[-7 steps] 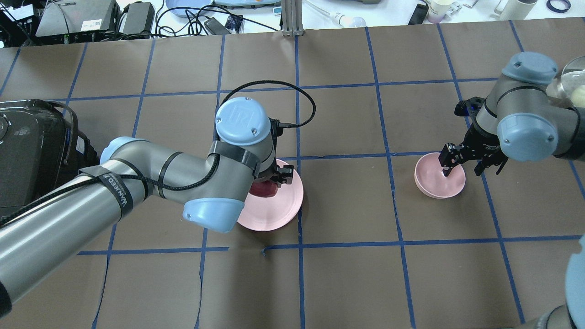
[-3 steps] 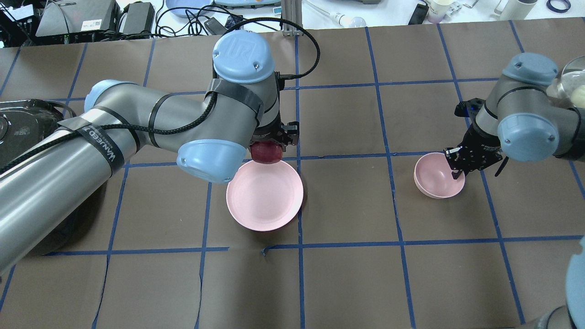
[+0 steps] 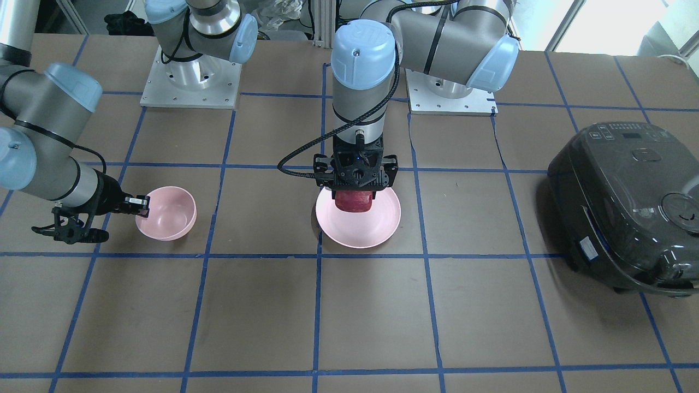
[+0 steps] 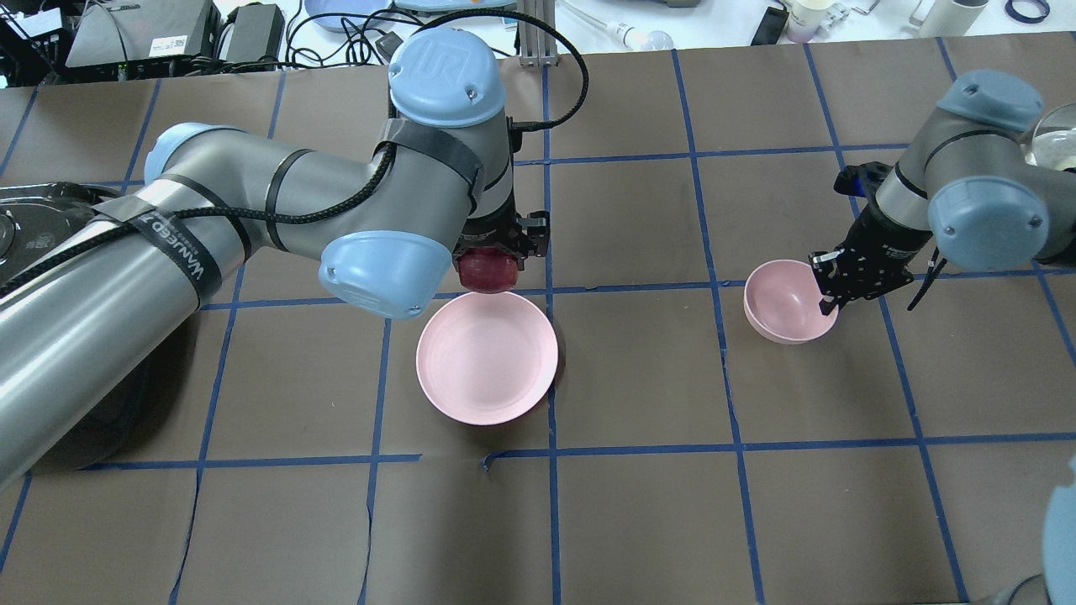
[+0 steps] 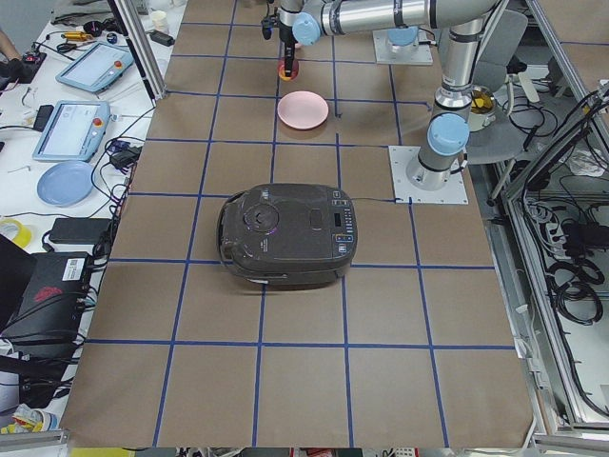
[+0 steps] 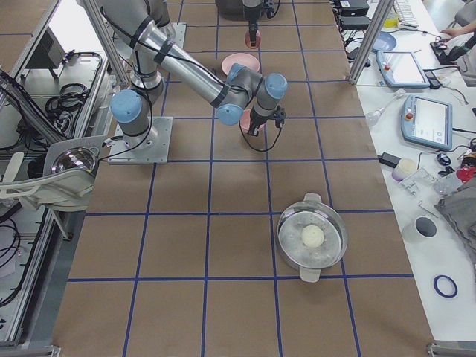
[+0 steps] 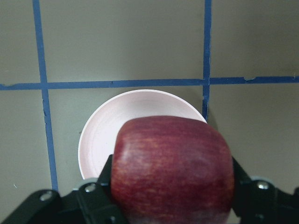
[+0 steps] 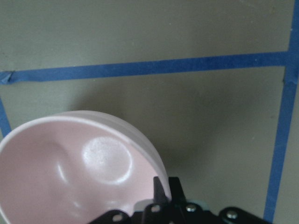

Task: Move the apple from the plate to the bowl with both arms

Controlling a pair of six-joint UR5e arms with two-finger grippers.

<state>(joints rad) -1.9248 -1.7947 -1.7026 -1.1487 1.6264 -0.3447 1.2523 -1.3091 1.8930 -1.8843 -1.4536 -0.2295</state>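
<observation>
Surface: brown paper table (image 4: 639, 521) taped into a blue grid.
Plate: the plate (image 4: 487, 357) lies flat near the table's middle.
Apple: the apple (image 4: 487, 269) hangs in the air above the plate, clear of its surface.
Left gripper: the left gripper (image 3: 355, 191) points straight down, its fingers clamped on opposite sides of the apple.
Apple's axis: the wider span runs from finger to finger; no stem end shows, so which way it points cannot be told.
Bowl: the bowl (image 4: 786, 302) is well apart from the plate, toward the robot's right; it may be just off the table, though no view settles that.
Right gripper: the right gripper (image 4: 828, 281) is pinched on the bowl's rim, on the side away from the plate.
Wrist against overhead: the left wrist view shows the apple's streaked red skin with the plate beneath; overhead, most of the fruit shows below the wrist.
Side view: exterior left shows the dark cooker (image 5: 285, 233), well apart from the plate on the robot's left.
</observation>
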